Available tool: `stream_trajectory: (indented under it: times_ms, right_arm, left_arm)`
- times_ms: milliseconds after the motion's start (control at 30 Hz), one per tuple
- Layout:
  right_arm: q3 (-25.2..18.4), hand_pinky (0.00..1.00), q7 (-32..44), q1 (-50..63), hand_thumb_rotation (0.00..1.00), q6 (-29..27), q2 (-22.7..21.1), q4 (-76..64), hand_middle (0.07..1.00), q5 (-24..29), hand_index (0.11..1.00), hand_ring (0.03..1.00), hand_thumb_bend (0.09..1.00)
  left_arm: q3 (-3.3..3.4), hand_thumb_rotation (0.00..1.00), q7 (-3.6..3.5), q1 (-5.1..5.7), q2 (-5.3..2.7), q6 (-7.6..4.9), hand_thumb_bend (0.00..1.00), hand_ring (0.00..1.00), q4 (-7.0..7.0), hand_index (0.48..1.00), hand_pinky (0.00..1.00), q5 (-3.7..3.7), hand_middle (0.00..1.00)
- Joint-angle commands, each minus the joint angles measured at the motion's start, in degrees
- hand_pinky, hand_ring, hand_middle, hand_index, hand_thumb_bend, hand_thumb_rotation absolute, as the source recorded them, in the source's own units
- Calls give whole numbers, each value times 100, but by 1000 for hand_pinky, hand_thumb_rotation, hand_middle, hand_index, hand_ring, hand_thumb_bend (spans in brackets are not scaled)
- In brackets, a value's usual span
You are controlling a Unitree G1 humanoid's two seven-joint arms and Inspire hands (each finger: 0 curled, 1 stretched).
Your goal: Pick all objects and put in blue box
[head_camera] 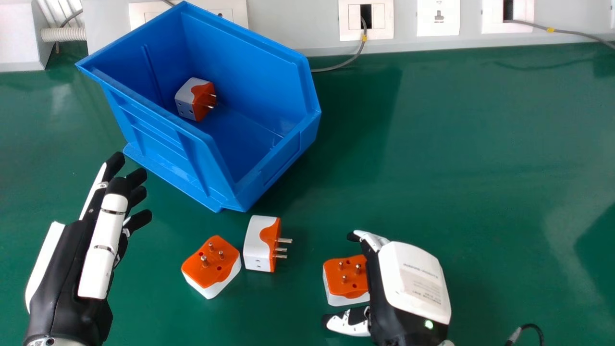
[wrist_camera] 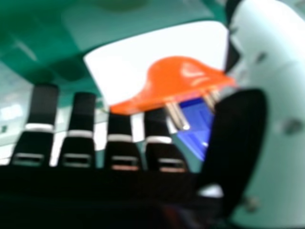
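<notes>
In the head view my right hand (head_camera: 413, 283) is at the lower right, open around an orange and white plug adapter (head_camera: 345, 277), its thumb on the near side. In the right hand view the adapter (wrist_camera: 128, 67) shows between the fingers and thumb of my right hand (wrist_camera: 125, 143); whether they touch it I cannot tell. Two more adapters lie close together on the table, one pins up (head_camera: 211, 264), the other with its pins sideways (head_camera: 262, 242). Another adapter (head_camera: 194, 99) is inside the blue box (head_camera: 192, 154). My left hand (head_camera: 103, 240) is open, left of the box's near end.
The green table (head_camera: 461, 158) extends to the right of the box. Along the back runs a wall panel with sockets (head_camera: 438, 18) and grey cables (head_camera: 343, 62). A black cable (head_camera: 528, 327) lies at the near right edge.
</notes>
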Motion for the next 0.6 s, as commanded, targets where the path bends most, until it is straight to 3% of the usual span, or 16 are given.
stream_trajectory:
  times_ms: [0, 300, 567]
  right_arm:
    - [51, 656, 294, 66, 107, 207, -18, 332, 799, 59, 765, 767, 602]
    - [138, 643, 786, -232, 119, 843, 131, 401, 794, -31, 755, 757, 602]
    - [376, 624, 1185, -434, 159, 1396, 139, 465, 778, -256, 752, 736, 605]
  left_arm:
    - [61, 1000, -26, 4, 77, -40, 431, 937, -196, 978, 892, -57, 936]
    - [46, 1000, -7, -12, 69, -24, 431, 937, -188, 978, 892, -26, 936]
    - [22, 1000, 3, -25, 42, -20, 431, 937, -189, 979, 888, -43, 936]
